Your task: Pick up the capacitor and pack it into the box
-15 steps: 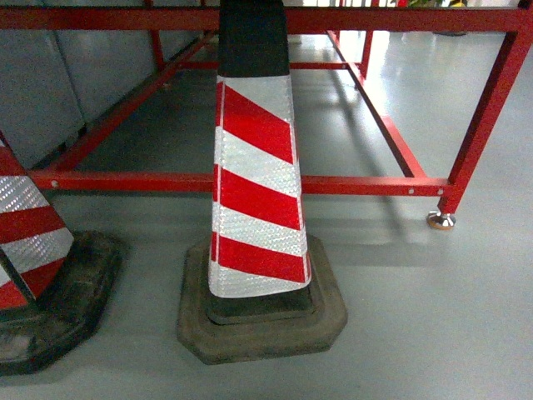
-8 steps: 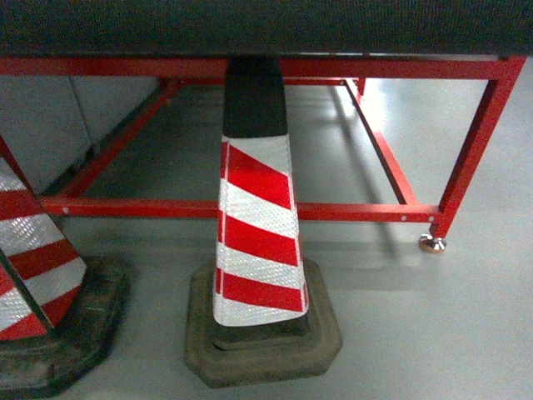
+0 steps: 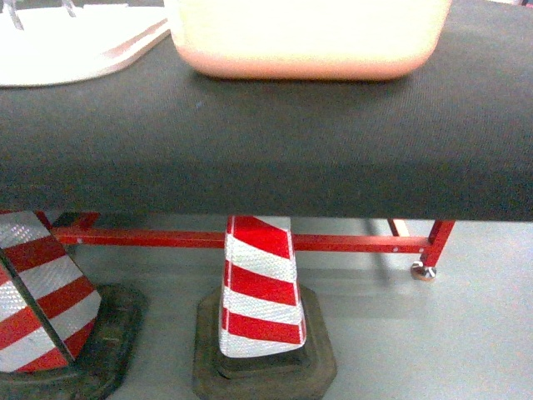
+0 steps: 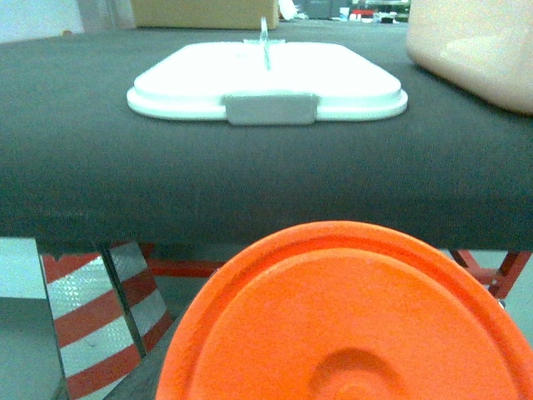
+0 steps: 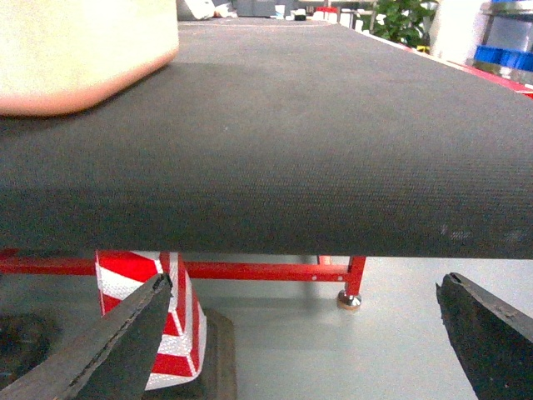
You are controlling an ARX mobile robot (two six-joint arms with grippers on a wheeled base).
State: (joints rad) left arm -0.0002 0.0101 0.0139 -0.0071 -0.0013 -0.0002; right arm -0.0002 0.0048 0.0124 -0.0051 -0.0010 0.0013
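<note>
On the left of the black tabletop (image 3: 266, 158) the white lid (image 4: 266, 79) lies flat, and the pink box (image 3: 308, 37) sits just to its right near the middle, its long side running across the head view. No capacitor shows in any view. The left hand is hidden behind an orange disc (image 4: 350, 321), so I cannot tell its state. The right hand (image 5: 312, 333) hangs released below the tabletop edge, with the box up and to its left; neither arm is clearly nearer.

Newly in view: box (image 3: 308, 42), tabletop (image 3: 266, 150)
</note>
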